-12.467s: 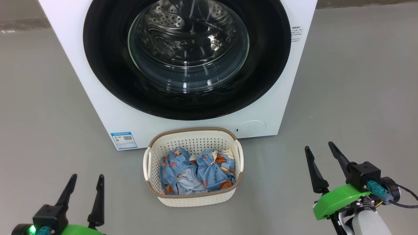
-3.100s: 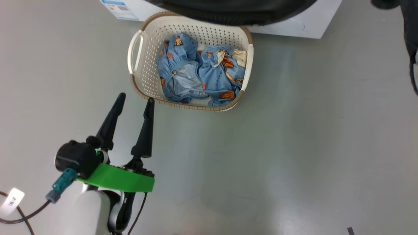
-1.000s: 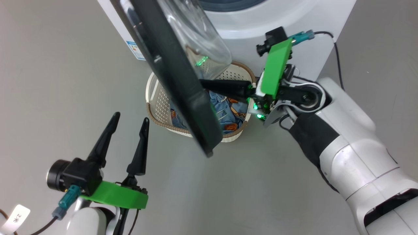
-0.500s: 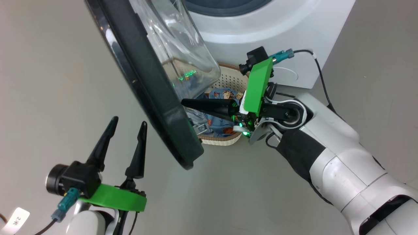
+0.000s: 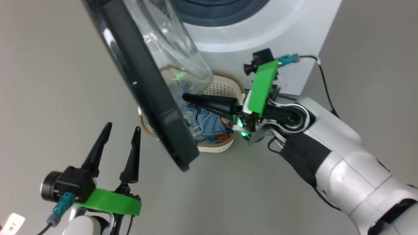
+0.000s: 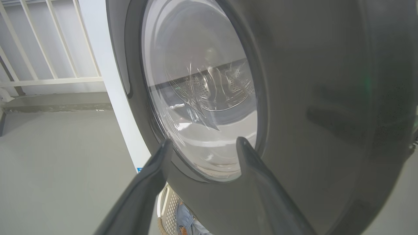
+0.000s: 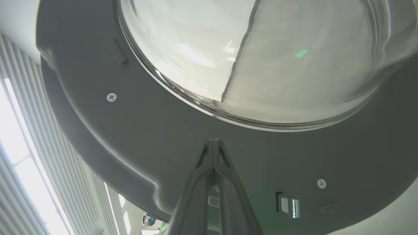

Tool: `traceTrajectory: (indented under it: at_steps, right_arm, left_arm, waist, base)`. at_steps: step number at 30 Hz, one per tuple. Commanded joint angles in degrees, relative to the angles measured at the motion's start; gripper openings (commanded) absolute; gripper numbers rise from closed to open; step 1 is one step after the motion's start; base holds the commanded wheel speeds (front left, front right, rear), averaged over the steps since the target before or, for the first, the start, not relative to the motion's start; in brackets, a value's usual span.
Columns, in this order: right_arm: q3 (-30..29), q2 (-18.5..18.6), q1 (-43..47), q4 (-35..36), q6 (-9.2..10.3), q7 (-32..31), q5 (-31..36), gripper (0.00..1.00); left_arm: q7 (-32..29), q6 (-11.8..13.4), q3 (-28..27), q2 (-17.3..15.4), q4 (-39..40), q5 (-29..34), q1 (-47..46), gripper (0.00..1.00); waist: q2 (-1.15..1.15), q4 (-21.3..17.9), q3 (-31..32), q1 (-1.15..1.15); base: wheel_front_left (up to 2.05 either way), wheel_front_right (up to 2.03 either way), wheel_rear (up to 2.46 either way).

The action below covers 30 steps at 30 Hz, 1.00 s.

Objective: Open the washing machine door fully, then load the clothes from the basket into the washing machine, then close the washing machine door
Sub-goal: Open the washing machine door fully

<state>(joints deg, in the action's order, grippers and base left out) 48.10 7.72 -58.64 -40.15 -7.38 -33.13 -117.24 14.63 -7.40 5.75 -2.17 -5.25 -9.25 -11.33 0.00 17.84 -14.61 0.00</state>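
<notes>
Your head view cuts off the tops of the washing machine door (image 5: 147, 91) and the washing machine (image 5: 261, 36). The door hides the left half of the basket (image 5: 225, 87) and much of the clothes (image 5: 202, 119). Whether the right tool (image 5: 183, 96) touches the door, you cannot tell.

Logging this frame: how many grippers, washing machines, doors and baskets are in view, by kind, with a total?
grippers: 2, the left gripper and the right gripper
washing machine: 1
washing machine door: 1
basket: 1
clothes: a blue heap in the basket, partly hidden behind the door, so not counted
total: 5
</notes>
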Motion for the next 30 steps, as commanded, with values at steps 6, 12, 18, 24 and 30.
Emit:
traceTrajectory:
  at_steps: [6,12,18,24,30]
  right_arm:
    - [2.3,3.6,3.9,4.8,-0.11,4.0,-3.6,0.00]
    - [4.2,7.1,5.7,8.2,-0.11,7.3,-6.4,0.00]
    - [6.2,11.4,8.0,12.8,-0.11,13.2,-9.1,0.00]
    - [7.8,15.2,10.3,16.9,-0.11,22.1,-8.7,0.42]
    - [7.7,18.1,12.3,20.7,-0.11,32.1,-6.1,1.00]
  left_arm:
    - [0.4,-0.1,-3.0,-1.8,1.6,0.7,0.6,1.00]
    - [0.4,-0.1,-3.5,-2.0,1.6,0.8,1.2,1.00]
    - [0.4,-0.1,-3.9,-2.1,1.6,0.8,1.7,1.00]
    - [0.4,-0.1,-5.0,-2.2,1.0,0.6,2.5,1.00]
    - [0.4,-0.1,-6.3,-2.4,1.3,0.7,3.5,1.00]
  waist:
    - [0.00,-3.1,1.9,0.00]
    - [0.00,-4.6,2.8,0.00]
    - [0.00,-5.5,3.7,0.00]
    - [0.00,-6.2,4.7,0.00]
    - [0.00,-7.2,5.8,0.00]
  base:
    - [0.00,0.00,0.00]
    - [0.00,0.00,0.00]
    - [0.00,0.00,0.00]
    - [0.00,0.00,0.00]
    - [0.00,0.00,0.00]
